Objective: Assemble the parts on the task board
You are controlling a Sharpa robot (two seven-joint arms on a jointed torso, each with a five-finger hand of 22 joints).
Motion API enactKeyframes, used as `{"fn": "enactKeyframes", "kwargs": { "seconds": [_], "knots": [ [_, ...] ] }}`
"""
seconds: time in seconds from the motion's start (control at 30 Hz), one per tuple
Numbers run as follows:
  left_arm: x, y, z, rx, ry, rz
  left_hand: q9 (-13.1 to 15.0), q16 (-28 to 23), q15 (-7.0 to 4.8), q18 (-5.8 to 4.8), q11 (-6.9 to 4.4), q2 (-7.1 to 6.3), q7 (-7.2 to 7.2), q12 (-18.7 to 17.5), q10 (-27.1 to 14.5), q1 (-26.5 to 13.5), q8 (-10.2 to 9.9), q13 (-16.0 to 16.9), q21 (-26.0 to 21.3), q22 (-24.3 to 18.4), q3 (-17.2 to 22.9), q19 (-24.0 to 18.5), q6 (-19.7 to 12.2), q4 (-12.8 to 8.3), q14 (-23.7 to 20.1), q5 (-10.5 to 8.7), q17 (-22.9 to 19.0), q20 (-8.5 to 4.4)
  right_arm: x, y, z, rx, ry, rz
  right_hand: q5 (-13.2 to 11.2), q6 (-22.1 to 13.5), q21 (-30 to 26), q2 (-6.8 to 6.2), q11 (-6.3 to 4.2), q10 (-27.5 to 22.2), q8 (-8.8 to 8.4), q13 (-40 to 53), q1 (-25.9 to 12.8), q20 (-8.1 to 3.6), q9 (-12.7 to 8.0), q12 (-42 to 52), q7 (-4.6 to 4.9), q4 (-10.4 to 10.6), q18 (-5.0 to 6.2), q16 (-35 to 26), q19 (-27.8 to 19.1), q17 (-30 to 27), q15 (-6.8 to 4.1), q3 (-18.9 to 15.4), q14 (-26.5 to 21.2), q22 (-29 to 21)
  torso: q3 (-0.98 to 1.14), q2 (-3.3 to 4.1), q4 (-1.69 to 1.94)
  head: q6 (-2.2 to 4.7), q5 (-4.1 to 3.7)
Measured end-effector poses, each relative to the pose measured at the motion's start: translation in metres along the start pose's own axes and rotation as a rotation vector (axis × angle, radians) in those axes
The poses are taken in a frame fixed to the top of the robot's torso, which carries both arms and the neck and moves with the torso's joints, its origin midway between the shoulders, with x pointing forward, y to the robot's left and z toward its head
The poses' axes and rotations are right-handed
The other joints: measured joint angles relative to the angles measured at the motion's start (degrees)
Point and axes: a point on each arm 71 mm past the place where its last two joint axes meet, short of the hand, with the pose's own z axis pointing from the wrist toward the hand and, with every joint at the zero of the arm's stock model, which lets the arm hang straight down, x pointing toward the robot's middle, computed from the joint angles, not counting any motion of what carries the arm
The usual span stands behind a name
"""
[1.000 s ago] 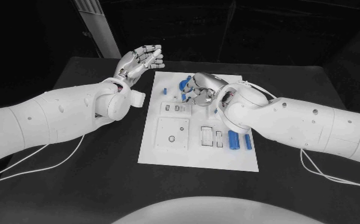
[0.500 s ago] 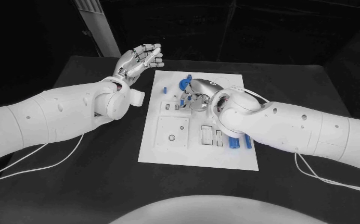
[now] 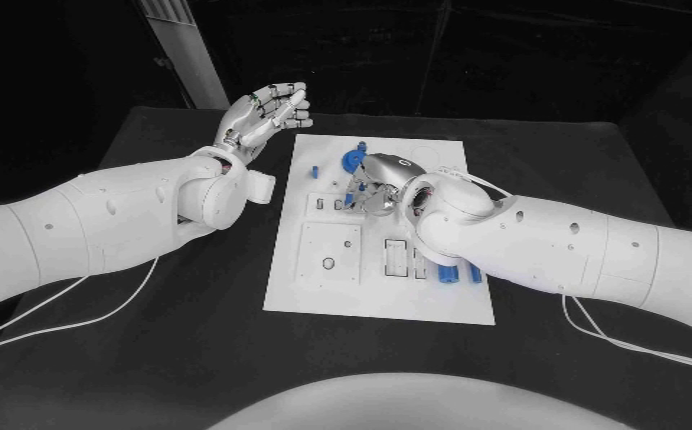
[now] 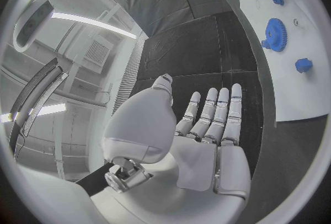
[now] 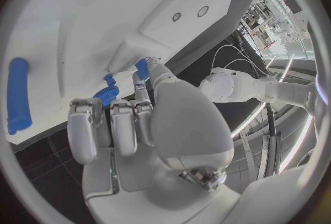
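I have the right robot hand (image 3: pixel 378 182) down over the far part of the task board (image 3: pixel 332 295), its fingers (image 5: pixel 124 124) curled in close together above the white surface. From the right wrist view a small blue part (image 5: pixel 142 68) sits right at the thumb tip, touching it, and a blue gear (image 5: pixel 105 95) lies just beyond the curled fingertips. I cannot tell whether that part is actually pinched or only touched, so I cannot say if this robot hand grips anything. A long blue pin (image 5: pixel 19 94) lies on the board well off to the side of those fingers.

My left robot hand (image 3: pixel 265 116) is raised off the worktop (image 3: pixel 173 350), beside the far corner of the board, palm showing and fingers (image 4: pixel 214 113) straight and close together, holding nothing. From its wrist view I see a larger blue gear (image 4: pixel 275 33) and a small blue piece (image 4: pixel 302 65) on the board ahead of those fingertips, well apart from them.

On the head view, more blue pins (image 3: pixel 449 274) lie on the board close under the right forearm, near its wrist.
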Motion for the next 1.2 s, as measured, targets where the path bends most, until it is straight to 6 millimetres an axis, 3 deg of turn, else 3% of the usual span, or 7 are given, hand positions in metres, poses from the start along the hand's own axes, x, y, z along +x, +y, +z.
{"fn": "enactKeyframes", "kwargs": {
  "seconds": [0.7,1.0,1.2],
  "knots": [
    [-0.0001,0.0000,0.0001,0.000,0.000,0.000,0.0,0.0,0.00,0.00,0.00,0.00,0.00,0.0,0.0,0.0,0.0,0.0,0.0,0.0,0.0,0.0,0.0,0.0,0.0,0.00,0.0,0.00,0.0021,-0.0020,0.0038,0.006,0.004,-0.018,0.0,0.2,0.0,-0.69,0.41,0.0,-1.43,0.0,0.6,0.00,-0.4,0.0,-0.23,-1.7,0.01,0.0,0.0,0.0,0.00,0.1,0.0,0.0,0.01,0.02,0.00,-0.50,-0.04],
    [-0.0001,0.0000,0.0001,0.000,0.000,0.000,0.0,0.0,0.00,0.00,0.00,0.00,0.00,0.0,0.0,0.0,0.0,0.0,0.0,0.0,0.0,0.0,0.0,0.0,0.0,0.00,0.0,0.00,0.0035,-0.0016,0.0038,0.001,0.007,-0.018,0.0,0.4,0.0,-0.83,0.62,-0.2,-2.08,0.0,0.7,0.21,-0.7,0.0,-0.87,-2.0,0.01,0.0,0.2,0.0,0.21,-0.2,0.2,0.0,-0.02,-0.03,0.00,-0.62,-0.07],
    [-0.0001,0.0000,0.0001,0.000,0.000,0.000,0.0,0.0,0.00,0.00,0.00,0.00,0.00,0.0,0.0,0.0,0.0,0.0,0.0,0.0,0.0,0.0,0.0,0.0,0.0,0.00,0.0,0.00,0.0045,-0.0012,0.0034,-0.002,0.012,-0.019,0.0,-0.3,0.0,-1.82,0.82,0.0,-2.29,0.0,0.3,0.21,-0.8,0.0,-0.63,-2.2,0.01,0.0,0.2,0.0,0.21,-0.4,0.2,0.0,-0.02,-0.03,0.01,-0.53,-0.15]
  ]
}}
